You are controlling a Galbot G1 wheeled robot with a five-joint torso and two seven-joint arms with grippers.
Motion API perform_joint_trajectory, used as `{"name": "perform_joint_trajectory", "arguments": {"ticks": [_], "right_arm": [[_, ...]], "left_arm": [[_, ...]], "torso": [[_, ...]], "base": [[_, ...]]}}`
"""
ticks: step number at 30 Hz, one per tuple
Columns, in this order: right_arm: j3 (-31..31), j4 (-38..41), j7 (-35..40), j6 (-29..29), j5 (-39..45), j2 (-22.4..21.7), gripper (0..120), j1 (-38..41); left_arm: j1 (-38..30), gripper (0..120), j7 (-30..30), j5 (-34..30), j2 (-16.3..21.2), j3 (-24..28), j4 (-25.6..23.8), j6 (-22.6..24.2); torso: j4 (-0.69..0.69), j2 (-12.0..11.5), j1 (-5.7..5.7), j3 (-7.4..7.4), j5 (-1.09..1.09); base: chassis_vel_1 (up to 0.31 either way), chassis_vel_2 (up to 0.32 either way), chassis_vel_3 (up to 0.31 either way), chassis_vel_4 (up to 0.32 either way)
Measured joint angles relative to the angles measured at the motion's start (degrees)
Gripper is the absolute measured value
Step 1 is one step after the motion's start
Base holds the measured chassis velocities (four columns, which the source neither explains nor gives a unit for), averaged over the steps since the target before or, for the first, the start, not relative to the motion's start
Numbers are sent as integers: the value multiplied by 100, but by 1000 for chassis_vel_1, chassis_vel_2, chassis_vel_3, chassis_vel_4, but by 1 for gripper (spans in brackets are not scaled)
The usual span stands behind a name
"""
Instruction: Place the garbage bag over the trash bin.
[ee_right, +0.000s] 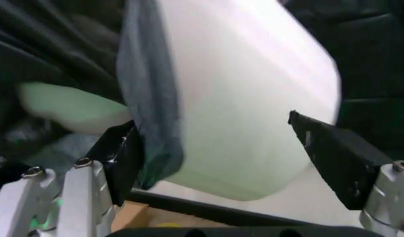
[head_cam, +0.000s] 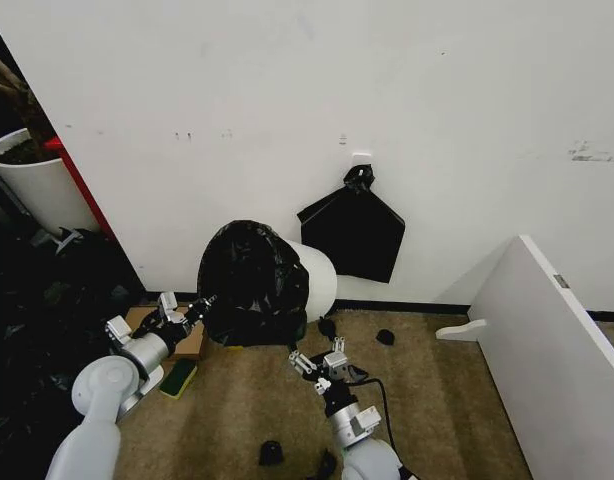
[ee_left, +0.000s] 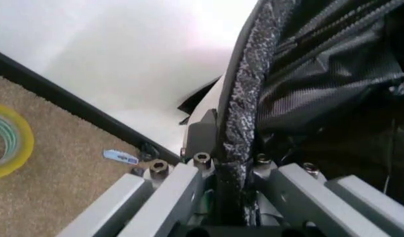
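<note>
While the trash bin (head_cam: 317,278) is lying tipped against the wall with the garbage bag (head_cam: 252,283) half over it, we are pinching that thin, slippery film's hem in the closed left gripper (head_cam: 194,312), the right gripper (head_cam: 322,362) gaping empty nearby.

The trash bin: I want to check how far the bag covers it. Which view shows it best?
The head view: the trash bin lies tipped, its mouth end covered by the garbage bag. The right wrist view shows its white wall between the open right gripper fingers. The left wrist view shows mostly bag film.
</note>
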Motion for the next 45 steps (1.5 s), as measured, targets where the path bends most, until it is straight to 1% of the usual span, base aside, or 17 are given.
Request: {"name": "perform_joint_trajectory", "arguments": {"ticks": [4,9,15,18,19,20,23,25,30,32,35,38,39,40,42,43,45], "right_arm": [[98,-132,-55,106,-113,2,79,83],[179,-280,-474,462,-133,-20,79,139],[174,-300,-1761,1116,11,-308,82,-20],[178,-304,-1904,1173,47,-349,83,-35],[190,-307,-2137,1240,153,-408,83,-50],[270,-315,-2517,1345,491,-536,83,-59],[403,-401,-2901,1466,784,-657,83,-61],[457,-444,-3037,1528,822,-706,83,-75],[724,-589,-3882,1869,992,-923,82,-236],[867,-593,-4393,1969,1201,-989,82,-321],[1229,-468,-5424,2034,1773,-1076,82,-483],[1707,-219,-6329,1989,2346,-1143,81,-621],[1707,-219,-6329,1989,2346,-1143,81,-621],[1820,-137,-6407,1972,2468,-1161,81,-654],[2027,91,-6416,1911,2728,-1197,79,-743],[2130,242,-6351,1872,2901,-1207,79,-794],[2130,242,-6351,1872,2901,-1207,79,-794]], "left_arm": [[7,0,2,11,0,34,-20,-8],[6,0,8,68,-18,90,-52,-14],[-41,0,12,238,-15,193,-8,-24],[-46,0,13,258,-9,202,0,-23],[-51,0,18,288,1,215,8,-25],[-53,0,27,341,18,232,15,-29],[-50,0,36,411,47,250,18,-51],[-45,0,44,448,62,266,18,-63],[-32,0,134,595,134,321,-10,-140],[-29,0,237,677,147,341,-13,-241],[1,0,605,926,145,420,116,-656],[30,0,1241,1161,131,489,413,-1348],[30,0,1241,1161,131,489,413,-1348],[46,0,1491,1292,133,522,539,-1667],[66,0,1942,1486,150,602,820,-2344],[60,0,2389,1466,167,677,1099,-2950],[60,0,2389,1466,167,677,1099,-2950]], "torso": [[0,0,0,0,0],[0,0,0,0,1],[-1,0,0,0,0],[-1,0,0,0,1],[0,0,0,0,1],[0,0,0,0,1],[1,0,0,0,1],[1,0,0,0,1],[-1,0,0,0,1],[0,0,0,0,2],[-1,0,0,0,3],[-1,0,0,0,2],[-1,0,0,0,2],[0,0,0,-1,3],[0,0,0,-1,0],[-1,0,0,0,1],[-1,0,0,0,1]], "base": [[0,0,0,0],[0,0,0,0],[0,0,0,0],[0,0,0,0],[0,0,0,0],[0,0,0,0],[0,0,0,0],[0,0,0,0],[0,0,0,0],[0,0,0,0],[0,0,0,0],[0,0,0,0],[0,0,0,0],[0,0,0,0],[0,0,0,0],[0,0,0,0],[0,0,0,0]]}}
